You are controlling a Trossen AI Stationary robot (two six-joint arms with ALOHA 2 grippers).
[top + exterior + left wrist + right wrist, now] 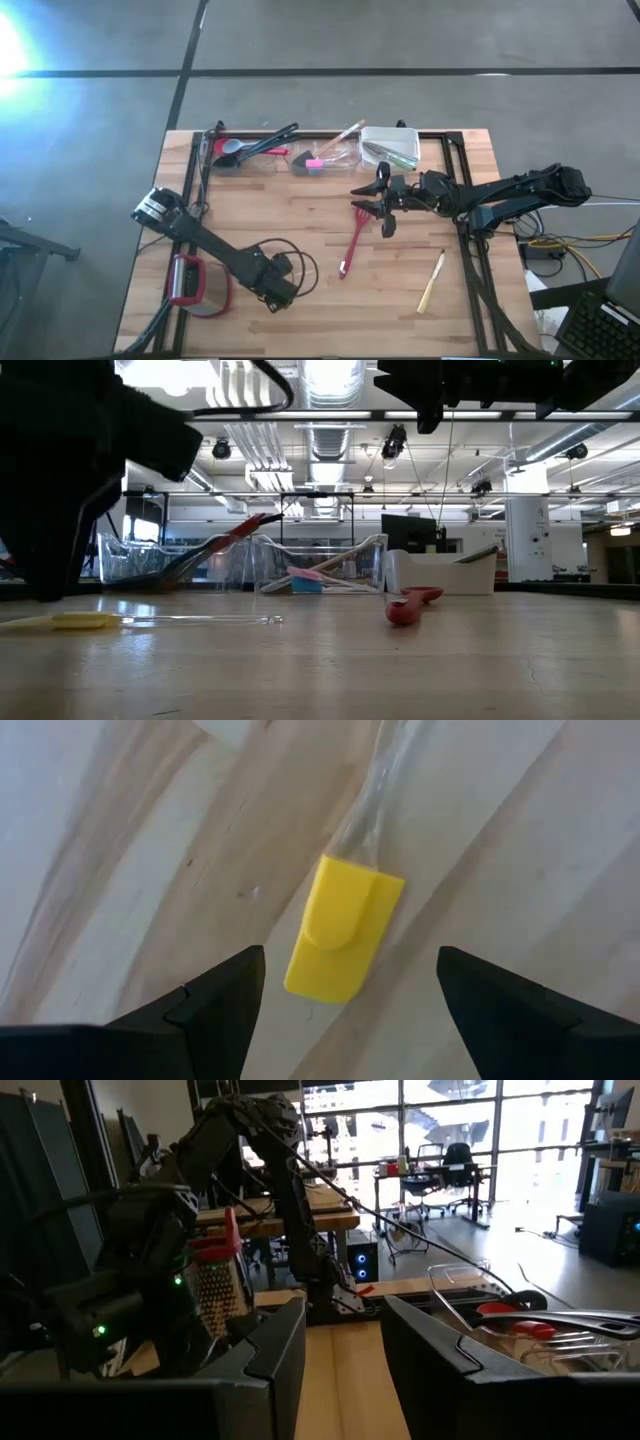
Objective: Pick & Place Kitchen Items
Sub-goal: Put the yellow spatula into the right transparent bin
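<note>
The left pincer (345, 1010) hangs over the near part of the wooden counter (400, 310) with its two dark fingers spread wide and nothing between them. Straight ahead of it in the left wrist view lies a small spatula with a yellow blade and a clear handle (345, 925); the blade end is nearest the fingers and the handle runs away from them, so its long axis points roughly along the pincer's line of sight.

The right pincer (385, 205) hovers above the middle of the counter, partly open and holding nothing. Just beneath and in front of it lies the red spatula (353, 240), its handle running toward the near edge. A pale wooden utensil (432, 283) lies apart, nearer the right arm.

Along the far edge stand the clear tubs (330, 155) and a white tub (390, 148) with utensils in them. A red-framed box grater (190, 285) sits beside the left arm, clear of either reach.
</note>
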